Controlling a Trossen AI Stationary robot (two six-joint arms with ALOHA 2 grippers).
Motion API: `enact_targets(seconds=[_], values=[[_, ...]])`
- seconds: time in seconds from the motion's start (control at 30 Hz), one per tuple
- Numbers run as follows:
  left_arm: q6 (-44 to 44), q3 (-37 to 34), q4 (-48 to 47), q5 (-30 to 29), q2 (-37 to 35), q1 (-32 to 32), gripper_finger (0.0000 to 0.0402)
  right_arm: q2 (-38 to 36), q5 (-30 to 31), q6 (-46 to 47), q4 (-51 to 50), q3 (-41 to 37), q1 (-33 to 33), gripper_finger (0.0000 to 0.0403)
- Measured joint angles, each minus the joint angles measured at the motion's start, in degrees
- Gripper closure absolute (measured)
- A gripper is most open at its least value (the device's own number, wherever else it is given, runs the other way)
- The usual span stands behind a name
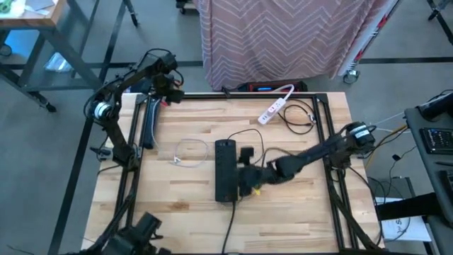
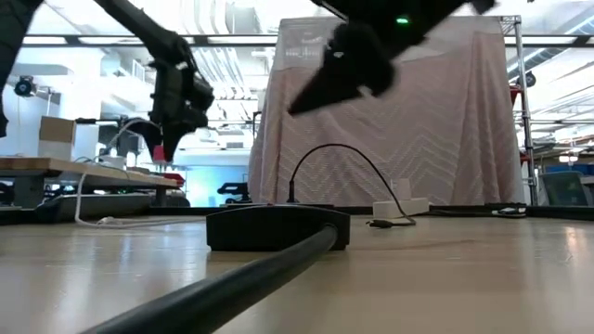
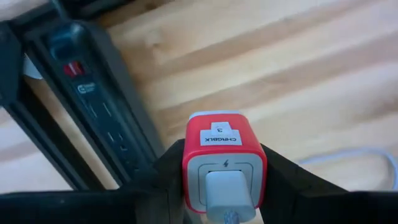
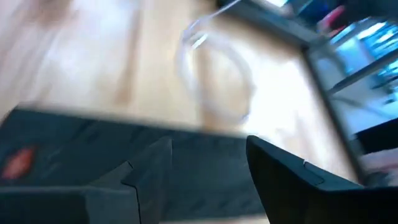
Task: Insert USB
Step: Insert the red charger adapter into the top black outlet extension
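**Charger held at the table's back-left corner; right gripper over the black strip**

While the left gripper (image 3: 224,186) hangs at the back-left corner of the pale wooden table (image 1: 297,205), its fingers are clamped on a red-and-white USB charger block (image 3: 224,158) with a white plug seated in its face. Beside it on the table edge lies a second dark power strip (image 3: 93,106). Near the table's middle, the right gripper (image 1: 244,173) hovers just beside a long black power strip (image 1: 225,170), fingers parted with nothing between them. A clear coiled cable (image 1: 190,152) lies left of that strip, and a white power strip (image 1: 272,111) sits toward the back.
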Motion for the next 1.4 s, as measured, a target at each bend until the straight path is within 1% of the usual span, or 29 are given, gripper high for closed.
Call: enact_targets(seconds=[0.1,0.17,0.23,0.27,0.37,0.5,0.77,0.97,1.27,1.4], values=[[1.2,-2.1,-1.0,-1.8,-3.2,-2.3,0.0275,-0.1,-5.0,-5.0,6.5,1.1,-4.7,0.0204],[0.5,-2.7,-3.6,-6.0,-3.9,-2.6,0.0275,-0.1,-11.1,-6.1,8.5,1.8,-7.7,0.0204],[-0.7,-3.2,-4.8,-10.3,-3.9,-1.4,0.0275,0.0,-17.2,-5.8,10.7,2.2,-10.2,0.0204],[-1.4,-3.5,-5.2,-11.0,-3.7,-0.6,0.0275,0.1,-19.8,-5.2,11.0,2.5,-11.3,0.0204],[-3.5,-3.4,-5.0,-10.6,-2.7,1.9,0.0275,0.1,-25.5,-2.7,11.0,2.6,-13.9,0.0204],[-7.3,-0.8,-4.5,-9.8,0.6,2.5,0.0275,0.2,-29.5,0.1,11.1,1.7,-14.0,0.0204],[-13.3,3.5,-6.1,-10.6,9.6,4.7,0.0275,0.2,-30.7,5.2,9.9,-2.9,-9.2,0.0204],[-15.2,3.4,-12.6,-11.2,14.3,4.3,0.0275,0.1,-30.7,8.1,10.0,-7.0,-6.7,0.0204],[-20.7,3.1,-10.8,-14.9,14.9,4.0,0.0275,0.1,-30.5,10.7,10.7,-10.8,-5.8,0.0203],[-23.6,2.2,-9.4,-17.6,15.6,3.3,0.0275,0.1,-30.5,11.8,11.6,-12.3,-5.0,0.0203]])
